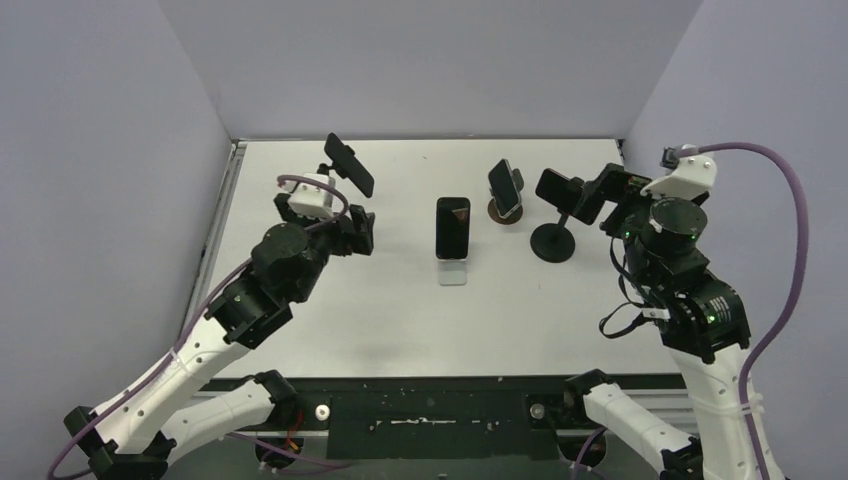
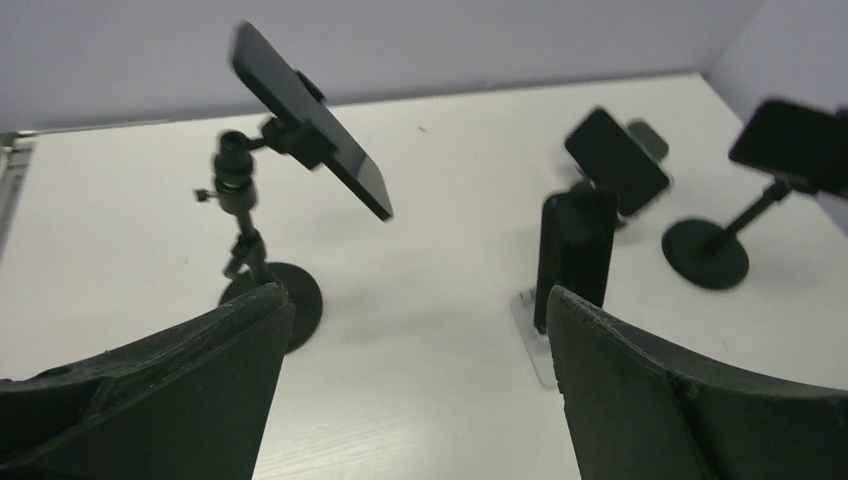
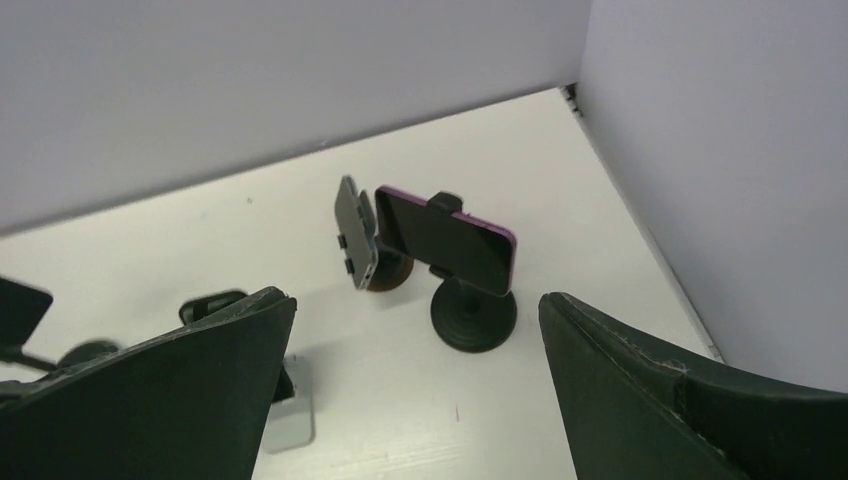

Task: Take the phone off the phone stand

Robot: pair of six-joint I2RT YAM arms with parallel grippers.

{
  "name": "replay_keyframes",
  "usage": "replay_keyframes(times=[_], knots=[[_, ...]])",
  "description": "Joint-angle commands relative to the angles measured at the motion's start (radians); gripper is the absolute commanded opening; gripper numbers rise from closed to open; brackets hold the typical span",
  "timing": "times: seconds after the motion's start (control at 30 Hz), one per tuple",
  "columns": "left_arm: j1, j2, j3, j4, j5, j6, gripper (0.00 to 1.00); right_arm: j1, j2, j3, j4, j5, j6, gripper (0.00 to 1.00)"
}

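We hold left gripper (image 2: 412,300) spread, empty, facing the tilted phone (image 2: 310,120) clamped on its tall stand (image 2: 245,235) | right gripper (image 3: 415,300) spread, empty, framing the pink-cased phone (image 3: 450,245) on its round-based stand (image 3: 473,318) | jaws wide to clear a phone.

The left arm (image 1: 185,365) and the right arm (image 1: 715,400) are each built from white tube-shaped lower links and chunky black joints, with a small green light (image 1: 237,296) glowing on a black joint housing. A purple cable (image 1: 802,240) comes off the white wrist housing (image 1: 690,175) of the right arm, and a second purple cable (image 1: 296,181) runs along the left one. The left hand (image 2: 420,380) and the right hand (image 3: 415,380) have broad, matte black fingers (image 3: 660,400) with faintly scuffed edges.
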Motion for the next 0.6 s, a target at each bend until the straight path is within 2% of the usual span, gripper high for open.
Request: replay_keyframes(times=[0.0,0.1,0.23,0.43,0.57], knots=[[0.001,-0.001,-0.054,0.022,0.311,0.064,0.97,0.006,0.047,-0.045,-0.087,-0.240,-0.045,1.00],[0.000,0.009,-0.105,0.053,0.427,0.062,0.97,0.007,0.026,-0.117,-0.039,-0.371,-0.041,1.00],[0.001,0.020,-0.170,0.097,0.522,0.010,0.97,0.009,0.021,-0.200,0.001,-0.446,-0.026,0.99],[0.000,-0.017,-0.288,0.177,0.558,-0.035,0.97,0.015,-0.007,-0.315,0.084,-0.376,0.009,0.98],[0.000,-0.017,-0.320,0.163,0.652,-0.023,0.97,0.015,-0.020,-0.376,0.140,-0.298,0.056,1.00]])
